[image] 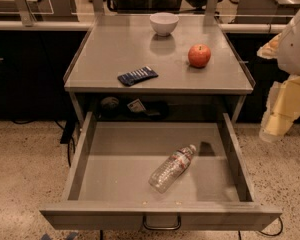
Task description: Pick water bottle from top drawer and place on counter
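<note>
Since the top drawer [90, 216] stands pulled fully out, you can reach its contents from above.
Item: water bottle [172, 169], on its side on the drawer floor, diagonal, cap toward the back right, touching no wall.
Item: bench [115, 49], carrying a white bowl [164, 23], apple [199, 55] and blue packet [137, 76]; its bare left side looks suited to the placing.
Item: pincer [276, 119], at the right edge, outside the drawer, well apart from the bottle; it is wide open.

One water bottle [172, 169] in one open top drawer [84, 156]. On one counter [110, 49]: one white bowl [164, 23], one red apple [199, 55], one dark blue packet [137, 75]. One loop handle [162, 225] on drawer front. One gripper [276, 124] at far right, beside the counter.
</note>
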`<state>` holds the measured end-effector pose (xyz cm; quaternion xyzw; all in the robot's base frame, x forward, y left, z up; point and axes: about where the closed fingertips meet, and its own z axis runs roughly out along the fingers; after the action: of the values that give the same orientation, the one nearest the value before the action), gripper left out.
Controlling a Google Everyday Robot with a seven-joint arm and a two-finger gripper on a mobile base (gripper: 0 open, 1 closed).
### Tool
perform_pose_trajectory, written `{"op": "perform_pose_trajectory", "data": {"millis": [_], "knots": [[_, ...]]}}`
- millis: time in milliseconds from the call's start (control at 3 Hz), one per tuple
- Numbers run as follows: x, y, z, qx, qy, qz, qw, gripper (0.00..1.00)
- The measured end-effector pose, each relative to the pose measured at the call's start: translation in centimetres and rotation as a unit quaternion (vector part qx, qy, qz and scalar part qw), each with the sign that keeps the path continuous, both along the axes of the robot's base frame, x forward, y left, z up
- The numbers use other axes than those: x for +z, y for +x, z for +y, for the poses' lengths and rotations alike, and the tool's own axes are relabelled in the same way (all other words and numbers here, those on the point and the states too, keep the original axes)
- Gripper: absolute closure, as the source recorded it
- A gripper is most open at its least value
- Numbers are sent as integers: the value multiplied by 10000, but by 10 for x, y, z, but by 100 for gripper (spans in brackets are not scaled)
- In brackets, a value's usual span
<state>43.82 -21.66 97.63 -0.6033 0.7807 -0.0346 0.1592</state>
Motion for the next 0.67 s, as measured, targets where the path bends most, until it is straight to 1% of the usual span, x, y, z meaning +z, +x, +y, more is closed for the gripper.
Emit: {"op": "perform_pose_trajectory", "data": {"millis": [333, 667], "knots": [[0, 0, 0, 0, 0, 0, 10000, 0], [-35, 5, 1, 36, 37, 148, 9999, 0]]}}
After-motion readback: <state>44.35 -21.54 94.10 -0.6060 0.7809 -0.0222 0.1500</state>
